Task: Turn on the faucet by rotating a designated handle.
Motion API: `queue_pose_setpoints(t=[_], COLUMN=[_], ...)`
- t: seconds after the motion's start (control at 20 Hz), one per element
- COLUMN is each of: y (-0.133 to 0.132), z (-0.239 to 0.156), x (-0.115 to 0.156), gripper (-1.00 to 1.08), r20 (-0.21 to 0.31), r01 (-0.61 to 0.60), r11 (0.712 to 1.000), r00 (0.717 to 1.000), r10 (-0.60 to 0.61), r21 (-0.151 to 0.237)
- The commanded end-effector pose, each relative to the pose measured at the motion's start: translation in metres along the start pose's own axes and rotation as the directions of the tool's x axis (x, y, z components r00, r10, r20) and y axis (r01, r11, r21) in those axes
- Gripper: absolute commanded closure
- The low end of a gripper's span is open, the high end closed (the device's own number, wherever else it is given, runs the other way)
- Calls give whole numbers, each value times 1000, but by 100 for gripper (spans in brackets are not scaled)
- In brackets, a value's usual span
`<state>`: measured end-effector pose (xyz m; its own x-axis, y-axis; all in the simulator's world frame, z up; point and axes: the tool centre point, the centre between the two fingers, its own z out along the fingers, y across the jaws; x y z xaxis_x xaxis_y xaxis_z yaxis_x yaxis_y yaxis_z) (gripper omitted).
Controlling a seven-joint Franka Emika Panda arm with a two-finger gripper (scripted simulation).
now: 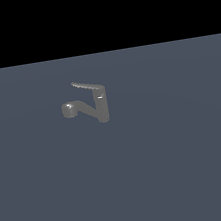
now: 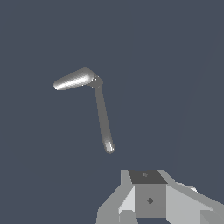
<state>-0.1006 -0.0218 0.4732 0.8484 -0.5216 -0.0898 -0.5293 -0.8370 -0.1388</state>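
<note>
On a bare blue-grey floor [image 1: 183,172], the faucet [image 1: 101,106] stands alone left of centre in the exterior view, its handle [image 1: 86,85] reaching from the top toward that view's left above the slanted spout [image 1: 74,108]. We see our gripper [image 2: 148,199] only partly, touching nothing; whether its fingers are apart we cannot tell.

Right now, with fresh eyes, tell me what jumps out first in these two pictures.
The small dull grey metal faucet stands alone on a flat blue-grey surface, left of centre in the exterior view. Its thin tapered top lever and its slanted spout with a round head both point toward the exterior view's left. In the wrist view, the pale grey gripper sits short of the faucet, only partly in frame.
</note>
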Motion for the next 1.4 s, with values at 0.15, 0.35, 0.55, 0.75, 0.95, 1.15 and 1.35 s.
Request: queue_pose_setpoints(t=[0.15,0.35,0.55,0.75,0.95,1.15,1.35], y=[-27,-45,-64,-82,-100,-117,-134], z=[22,41,63,87,113,141,170], x=[34,58,80,101,120,138,153], gripper=[108,108,108,108,108,108,108], r20=[26,39,46,45,35,17,-8], r01=[-156,-267,-374,-476,-570,-654,-729], r11=[988,964,927,880,822,756,684], r00=[988,963,926,879,821,756,684], r10=[155,266,374,476,570,655,729], r21=[13,11,4,-6,-18,-27,-32])
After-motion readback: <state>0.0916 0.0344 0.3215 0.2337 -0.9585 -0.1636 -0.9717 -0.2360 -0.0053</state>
